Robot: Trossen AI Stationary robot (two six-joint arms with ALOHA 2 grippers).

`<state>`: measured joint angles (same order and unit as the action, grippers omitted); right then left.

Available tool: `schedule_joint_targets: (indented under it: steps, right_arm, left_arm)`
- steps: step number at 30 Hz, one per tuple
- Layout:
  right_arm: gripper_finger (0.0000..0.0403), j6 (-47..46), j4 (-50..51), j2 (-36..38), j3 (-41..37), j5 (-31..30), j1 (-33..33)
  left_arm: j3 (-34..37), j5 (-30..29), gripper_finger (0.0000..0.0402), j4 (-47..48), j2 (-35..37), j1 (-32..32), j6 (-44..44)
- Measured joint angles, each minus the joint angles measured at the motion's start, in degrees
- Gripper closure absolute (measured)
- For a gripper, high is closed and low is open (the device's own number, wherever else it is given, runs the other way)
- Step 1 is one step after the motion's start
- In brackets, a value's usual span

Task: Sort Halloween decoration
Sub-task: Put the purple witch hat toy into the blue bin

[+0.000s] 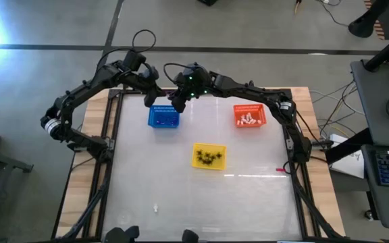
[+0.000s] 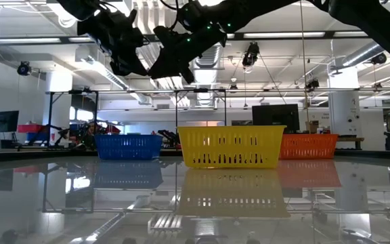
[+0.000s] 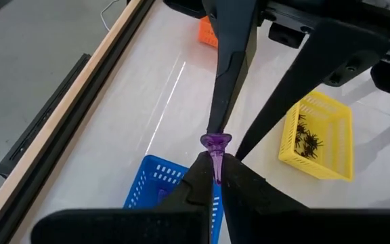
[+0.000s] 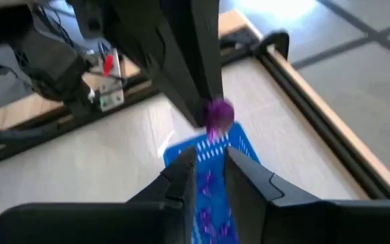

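Note:
A small purple decoration (image 3: pixel 215 144) with a flared head and a thin stem is held in the air above the blue basket (image 1: pixel 163 117). My left gripper (image 3: pixel 217 177) is shut on it. My right gripper (image 4: pixel 210 169) faces it from the other side, open. In the left wrist view its two fingers (image 3: pixel 230 74) spread apart, one tip right at the decoration's head. Purple pieces (image 4: pixel 207 203) lie in the blue basket. Black spider-like pieces (image 3: pixel 309 139) lie in the yellow basket (image 1: pixel 209 156), and white pieces (image 1: pixel 250 121) in the orange basket (image 1: pixel 249 115). My left gripper pinches the purple decoration's thin stem (image 3: pixel 217 168) between its two fingertips. The flared head (image 4: pixel 217 114) sticks out past the tips. The piece is lifted clear, over the blue basket. Whether one fingertip (image 3: pixel 215 129) of my right gripper touches the head, I cannot tell.
The three baskets stand on the far half of the glossy white table. A tiny white piece (image 1: pixel 155 209) lies alone near the front edge. A wooden border and black rails (image 3: pixel 80 102) frame the table, and both arms cross above its far left part.

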<state>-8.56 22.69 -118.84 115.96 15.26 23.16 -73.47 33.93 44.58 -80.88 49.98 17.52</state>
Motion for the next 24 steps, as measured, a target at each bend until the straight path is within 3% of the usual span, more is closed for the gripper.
schedule_joint_targets:
  steps: [6,10,14,24]
  right_arm:
    - [0.0308,0.0,5.7,2.1,0.0,0.0,0.0]
    - [0.0299,1.1,14.9,4.9,0.0,0.0,0.0]
    - [0.0300,3.9,22.6,7.3,0.0,-0.1,0.0]
    - [0.0305,4.7,30.5,9.1,0.0,-0.3,0.0]
  left_arm:
    - [0.0,-0.4,0.0401,1.5,0.0,0.0,0.4]
    - [0.0,-2.7,0.0402,7.9,0.0,0.0,3.4]
    - [0.3,-6.7,0.0402,10.7,0.0,0.0,4.9]
    - [4.1,-7.8,0.0402,10.5,-4.4,0.0,5.0]
